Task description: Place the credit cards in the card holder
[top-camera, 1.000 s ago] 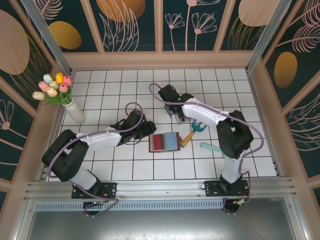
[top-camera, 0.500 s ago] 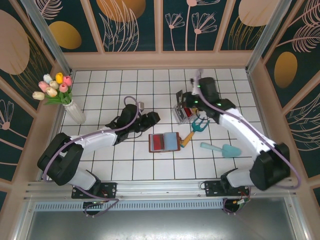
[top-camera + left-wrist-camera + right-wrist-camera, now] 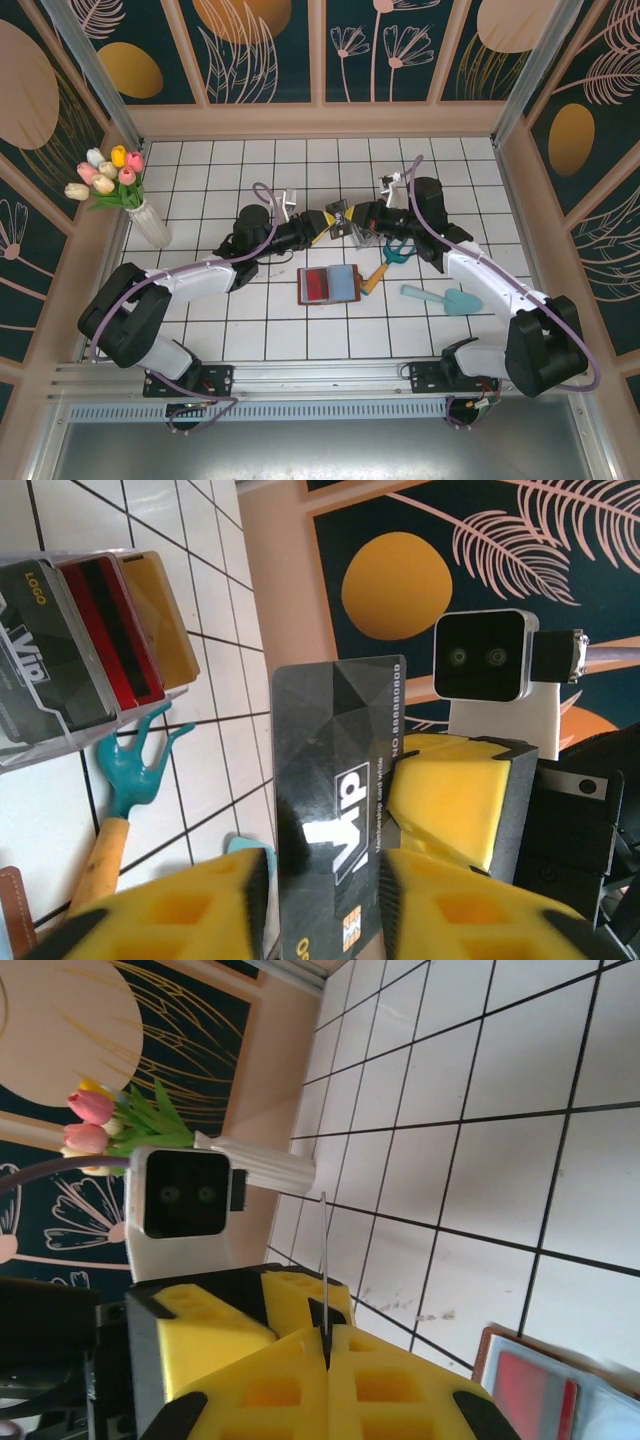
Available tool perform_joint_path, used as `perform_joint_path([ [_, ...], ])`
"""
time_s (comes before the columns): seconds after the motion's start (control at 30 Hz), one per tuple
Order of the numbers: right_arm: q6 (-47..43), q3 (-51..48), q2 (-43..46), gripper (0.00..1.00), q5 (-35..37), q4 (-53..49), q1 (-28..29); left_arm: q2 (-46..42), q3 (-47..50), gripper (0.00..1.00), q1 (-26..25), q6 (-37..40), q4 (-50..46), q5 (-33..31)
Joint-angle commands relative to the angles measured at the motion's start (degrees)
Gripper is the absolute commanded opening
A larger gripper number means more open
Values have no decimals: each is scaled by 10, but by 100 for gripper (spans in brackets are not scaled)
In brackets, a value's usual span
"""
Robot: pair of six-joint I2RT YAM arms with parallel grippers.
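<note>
A dark grey VIP credit card point(image 3: 335, 780) hangs in the air between both grippers. My right gripper point(image 3: 327, 1335) is shut on it, the card point(image 3: 324, 1250) showing edge-on above its pads. My left gripper point(image 3: 325, 880) is open, one finger on each side of the card, and the right gripper's yellow pad point(image 3: 450, 800) presses on the card's far edge. From above, the left gripper point(image 3: 322, 224) and right gripper point(image 3: 352, 214) meet over the tiles. The brown card holder point(image 3: 330, 284) lies open just in front of them. More cards, grey, red and tan point(image 3: 100, 650), stand in a clear box.
The clear plastic box point(image 3: 366, 234) sits right of the grippers. A teal hand fork point(image 3: 397, 252) with a wooden handle lies beside the holder and a teal trowel point(image 3: 445, 297) further right. A white vase of tulips point(image 3: 145, 222) stands at far left.
My right gripper rose from the clear box and turned, carrying the grey card. My left gripper reached right and up, and its fingers now straddle that card.
</note>
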State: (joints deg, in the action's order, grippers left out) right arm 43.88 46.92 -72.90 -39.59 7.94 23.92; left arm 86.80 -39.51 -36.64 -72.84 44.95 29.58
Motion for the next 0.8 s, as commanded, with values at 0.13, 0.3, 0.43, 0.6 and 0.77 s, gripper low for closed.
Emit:
perform_joint_path([
  [0.13, -6, -10, -10, 6, -1, -5, -4, -7, 22, 5, 2, -5, 32, -1],
  [0.3, -72, -18, -12, 22, 163, -162, 11, -44, 31, 0, 2, 51, -119, -59],
  [0.43, -66, -71, -23, 23, 190, -164, 20, -64, 47, 0, 1, 78, -206, -87],
  [0.6, -50, -99, -40, 24, 220, -158, 32, -65, 69, 0, 0, 86, -239, -75],
  [0.77, -71, -107, -79, 24, 237, -156, 40, -48, 54, 0, -13, 111, -286, -71],
])
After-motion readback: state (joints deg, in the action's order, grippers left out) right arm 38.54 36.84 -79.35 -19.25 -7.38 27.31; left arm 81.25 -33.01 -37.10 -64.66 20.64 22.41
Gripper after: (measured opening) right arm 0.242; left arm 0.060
